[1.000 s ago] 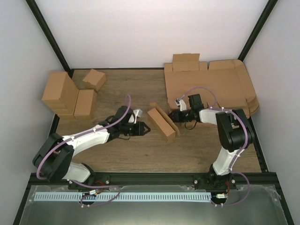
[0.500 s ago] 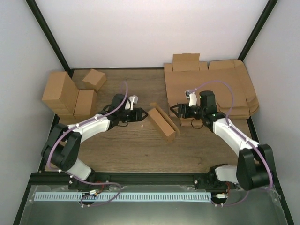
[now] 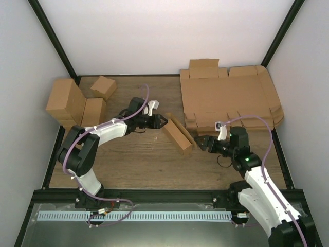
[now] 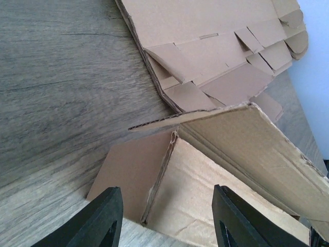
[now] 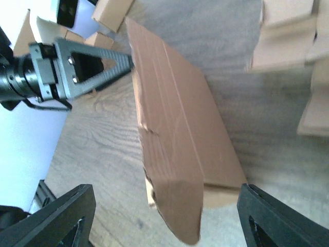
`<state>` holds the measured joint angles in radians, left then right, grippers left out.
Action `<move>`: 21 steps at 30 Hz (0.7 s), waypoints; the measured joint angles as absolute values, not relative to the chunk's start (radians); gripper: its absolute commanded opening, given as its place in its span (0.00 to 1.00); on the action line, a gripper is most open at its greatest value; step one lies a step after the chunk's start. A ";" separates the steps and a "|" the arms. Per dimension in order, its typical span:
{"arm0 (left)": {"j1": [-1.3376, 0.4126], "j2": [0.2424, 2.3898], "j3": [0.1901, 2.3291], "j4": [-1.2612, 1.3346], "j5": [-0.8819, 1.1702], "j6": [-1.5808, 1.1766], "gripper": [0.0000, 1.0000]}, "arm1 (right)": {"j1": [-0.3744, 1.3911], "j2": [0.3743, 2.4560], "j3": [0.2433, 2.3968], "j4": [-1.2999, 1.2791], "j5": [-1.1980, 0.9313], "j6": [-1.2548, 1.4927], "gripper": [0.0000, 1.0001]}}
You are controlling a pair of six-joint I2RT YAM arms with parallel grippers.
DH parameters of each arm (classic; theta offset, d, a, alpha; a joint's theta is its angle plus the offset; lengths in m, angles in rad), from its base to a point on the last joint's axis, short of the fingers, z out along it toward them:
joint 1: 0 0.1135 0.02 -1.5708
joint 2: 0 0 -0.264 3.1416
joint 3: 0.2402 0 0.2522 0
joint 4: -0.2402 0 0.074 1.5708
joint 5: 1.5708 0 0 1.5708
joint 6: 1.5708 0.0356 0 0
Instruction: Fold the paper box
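Note:
The paper box (image 3: 178, 135) lies mid-table as a long narrow brown piece, running from back left to front right, with one long flap standing along its top. My left gripper (image 3: 163, 121) is at its far end, open, and touches nothing. The left wrist view looks into that end of the box (image 4: 205, 206), with the left gripper (image 4: 167, 190) open on either side of the box's corner. My right gripper (image 3: 198, 141) stands open just off the near right end. In the right wrist view the box (image 5: 180, 128) stretches away from the wide-open right gripper (image 5: 165, 193), untouched.
A thick pile of flat cardboard sheets (image 3: 231, 95) fills the back right corner, close behind the right arm. Several folded brown boxes (image 3: 77, 103) stand at the back left. A black frame rail (image 3: 164, 193) runs along the near edge.
The right arm has swung from beside the sheet pile round to the box's near right end, its jaws spreading wide. The left gripper has moved up to the box's far end.

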<state>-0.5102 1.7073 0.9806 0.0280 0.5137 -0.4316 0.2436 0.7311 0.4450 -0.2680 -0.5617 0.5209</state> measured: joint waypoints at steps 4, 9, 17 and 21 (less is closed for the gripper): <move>-0.510 1.729 0.997 0.029 0.517 -0.417 0.43 | 0.257 0.694 0.359 -0.259 -0.598 0.601 0.79; -0.510 1.773 1.007 0.030 0.525 -0.411 0.36 | 0.307 0.690 0.263 -0.212 -0.616 0.673 0.79; -0.509 1.817 1.044 0.049 0.553 -0.411 0.34 | 0.366 0.622 0.172 -0.086 -0.590 0.786 0.79; -0.509 1.824 1.047 0.058 0.564 -0.411 0.34 | 0.371 0.626 0.160 -0.033 -0.550 0.828 0.66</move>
